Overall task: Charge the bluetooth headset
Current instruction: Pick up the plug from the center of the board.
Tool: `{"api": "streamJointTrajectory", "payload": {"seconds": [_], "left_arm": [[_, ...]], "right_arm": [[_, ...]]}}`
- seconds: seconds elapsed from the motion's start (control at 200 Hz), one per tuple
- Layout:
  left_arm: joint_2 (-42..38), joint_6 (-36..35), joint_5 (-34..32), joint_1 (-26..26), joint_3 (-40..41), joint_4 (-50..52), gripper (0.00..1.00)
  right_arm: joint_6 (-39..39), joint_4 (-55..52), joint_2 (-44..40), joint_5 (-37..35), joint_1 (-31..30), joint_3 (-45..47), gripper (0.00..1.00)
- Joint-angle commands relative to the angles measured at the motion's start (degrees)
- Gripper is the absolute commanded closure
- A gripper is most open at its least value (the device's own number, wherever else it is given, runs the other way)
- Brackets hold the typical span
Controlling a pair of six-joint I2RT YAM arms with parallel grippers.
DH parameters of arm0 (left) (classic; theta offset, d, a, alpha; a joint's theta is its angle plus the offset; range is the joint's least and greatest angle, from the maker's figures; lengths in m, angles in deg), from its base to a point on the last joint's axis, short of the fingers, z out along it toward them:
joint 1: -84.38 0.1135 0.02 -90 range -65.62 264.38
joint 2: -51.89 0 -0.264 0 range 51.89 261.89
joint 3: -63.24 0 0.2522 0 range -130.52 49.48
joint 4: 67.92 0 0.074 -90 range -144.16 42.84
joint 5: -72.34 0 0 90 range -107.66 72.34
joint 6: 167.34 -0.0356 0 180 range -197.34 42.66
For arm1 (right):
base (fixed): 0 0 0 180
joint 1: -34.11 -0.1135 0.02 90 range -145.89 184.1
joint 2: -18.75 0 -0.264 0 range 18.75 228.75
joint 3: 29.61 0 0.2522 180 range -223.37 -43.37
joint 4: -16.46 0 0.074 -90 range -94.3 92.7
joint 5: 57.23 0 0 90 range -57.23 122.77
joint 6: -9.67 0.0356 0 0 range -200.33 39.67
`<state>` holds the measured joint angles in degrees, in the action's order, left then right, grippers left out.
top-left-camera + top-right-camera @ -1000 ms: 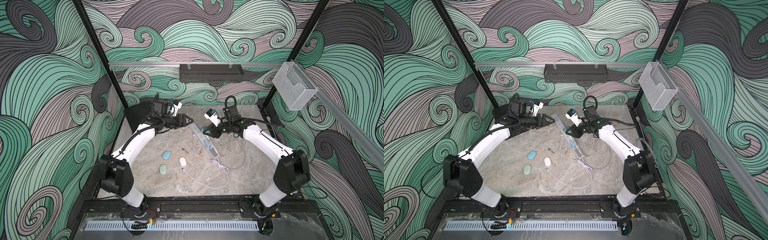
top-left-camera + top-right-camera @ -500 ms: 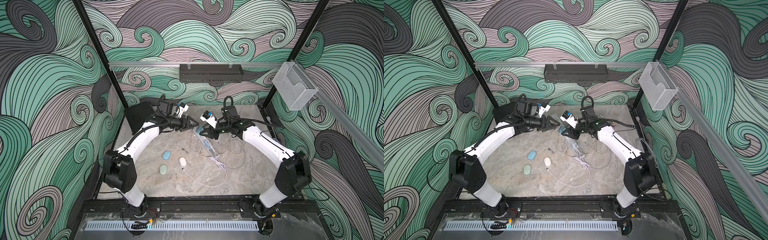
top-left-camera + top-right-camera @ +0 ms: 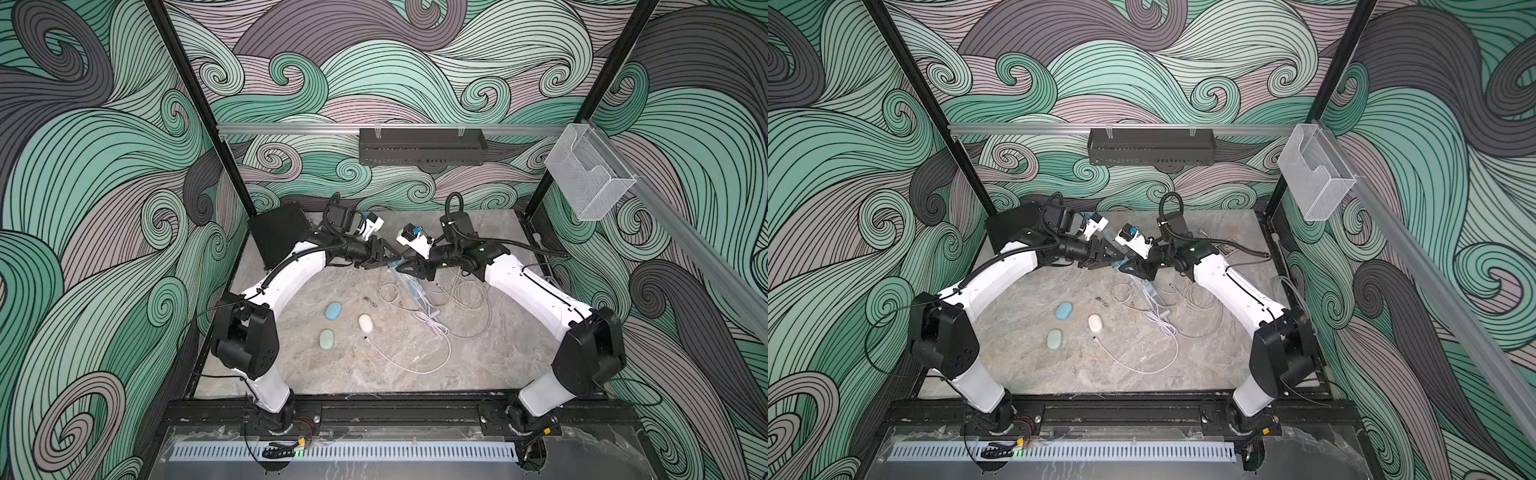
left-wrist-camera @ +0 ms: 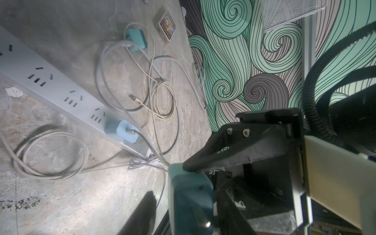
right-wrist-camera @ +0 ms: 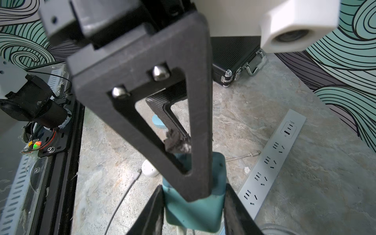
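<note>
Headset cases rest on the marble table: blue case, green case and white case, all left of the power strip and well apart from both tools. We cannot see into the black case at the back-left corner, lid down, or the wire basket on the right rail.

Both arms arch inward and meet tip to tip above the strip's far end. The right gripper is clamped on a teal charger, a finger on each side. The left gripper has the charger between its two fingers too; whether it grips, we cannot tell.

Loose cables sprawl around the strip's near end and right side. Nearer the arm bases the table lies open.
</note>
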<state>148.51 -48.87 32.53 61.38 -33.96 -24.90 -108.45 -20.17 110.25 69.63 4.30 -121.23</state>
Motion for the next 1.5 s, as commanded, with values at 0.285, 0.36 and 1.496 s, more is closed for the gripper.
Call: {"api": "streamJointTrajectory", "payload": {"seconds": [0.285, 0.36, 1.496], "left_arm": [[1.35, 0.45, 6.04, 0.16, -2.40, -1.97, 0.94], [0.83, 1.34, 5.41, 1.14, -0.72, -4.41, 0.97], [-0.74, 19.06, 14.94, 2.35, 9.35, -37.23, 1.00]], "right_arm": [[9.78, 0.50, -0.65, -1.39, 1.45, -2.09, 0.38], [13.68, -3.13, 0.68, 7.21, 3.98, -3.11, 0.35], [43.57, 6.10, 2.43, 33.90, 13.43, 2.27, 0.43]]}}
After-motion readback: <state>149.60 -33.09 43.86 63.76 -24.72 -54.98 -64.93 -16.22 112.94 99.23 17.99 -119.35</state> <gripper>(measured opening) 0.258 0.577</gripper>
